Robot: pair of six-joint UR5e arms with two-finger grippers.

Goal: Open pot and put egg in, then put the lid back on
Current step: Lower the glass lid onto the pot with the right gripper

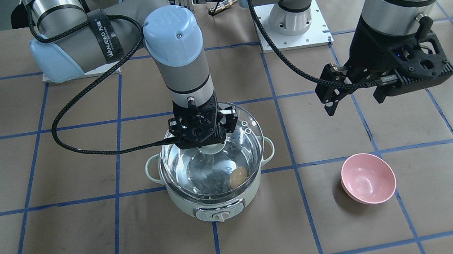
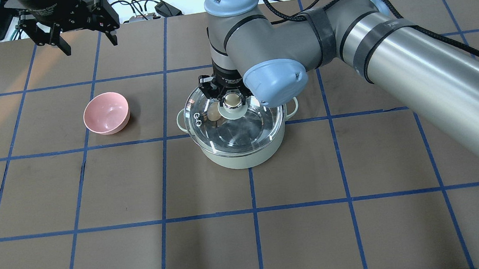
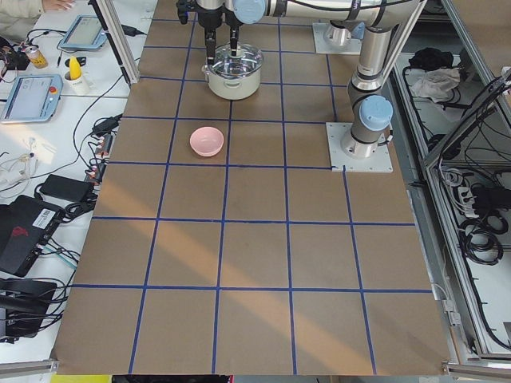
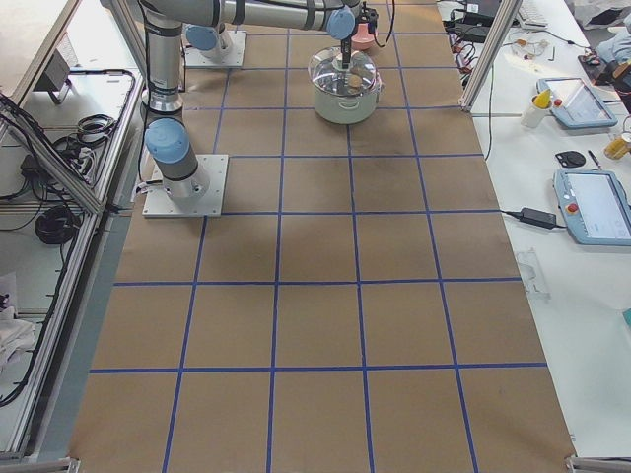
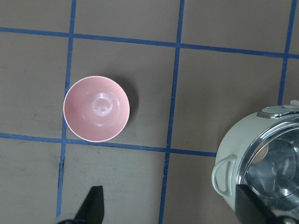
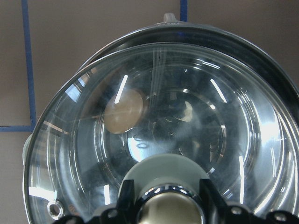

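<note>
The mint-green pot [image 1: 216, 203] stands mid-table; it also shows in the overhead view [image 2: 246, 157]. The tan egg [image 1: 238, 176] lies inside on the steel bottom and shows through the glass in the right wrist view [image 6: 123, 111]. My right gripper [image 1: 205, 138] is shut on the beige knob [image 2: 232, 99] of the glass lid [image 2: 245, 129]. It holds the lid level over the pot's opening, slightly off-centre and seemingly just above the rim. My left gripper [image 2: 88, 41] is open and empty, high above the table near the pink bowl.
A pink bowl [image 1: 368, 178] sits empty on the table on the pot's left-arm side; it also shows in the left wrist view [image 5: 96, 108]. The brown table has blue grid lines. The arm bases stand at the robot's edge.
</note>
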